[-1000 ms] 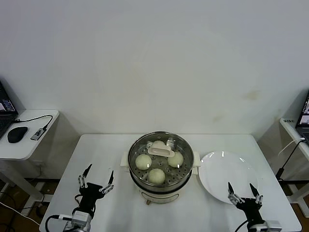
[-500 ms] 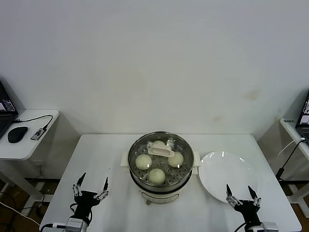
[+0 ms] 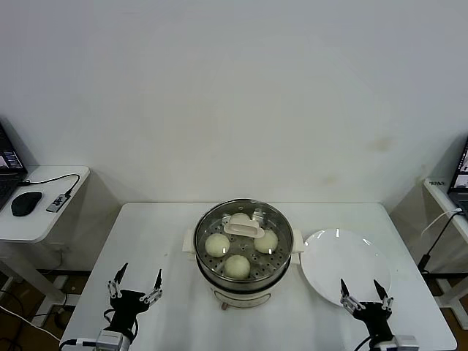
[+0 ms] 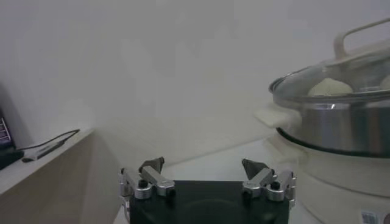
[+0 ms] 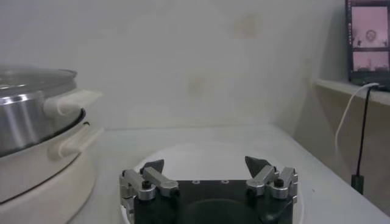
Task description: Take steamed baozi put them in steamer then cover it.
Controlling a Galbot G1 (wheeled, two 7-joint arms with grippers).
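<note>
My left gripper [image 3: 134, 287] hovers high over the near left corner of the white table [image 3: 161, 241], fingers spread wide with nothing between them; in its wrist view [image 4: 207, 173] the two tips stand well apart over bare tabletop. My right gripper [image 3: 365, 294] mirrors it at the near right, just at the near edge of the white plate [image 3: 344, 256], jaws equally wide and holding nothing [image 5: 207, 172].

Between the two arms I see the steamer [image 3: 244, 252] standing upright at the middle of the table, its cream side handles pointing out to my left and right. The cover [image 3: 244, 235] lies flat on the pot's rim, closing it. The cover's oblong cream handle [image 3: 243, 229] runs roughly left to right, with its right end angled slightly toward me. Through the glass I count four steamed baozi [image 3: 217, 244] resting on the perforated tray: one left, one right, one near, one at the back partly hidden under the handle.

The plate lies just beside the steamer on my right. Off to the far left, a side desk [image 3: 36, 212] carries a mouse [image 3: 26, 202] and a cable.
</note>
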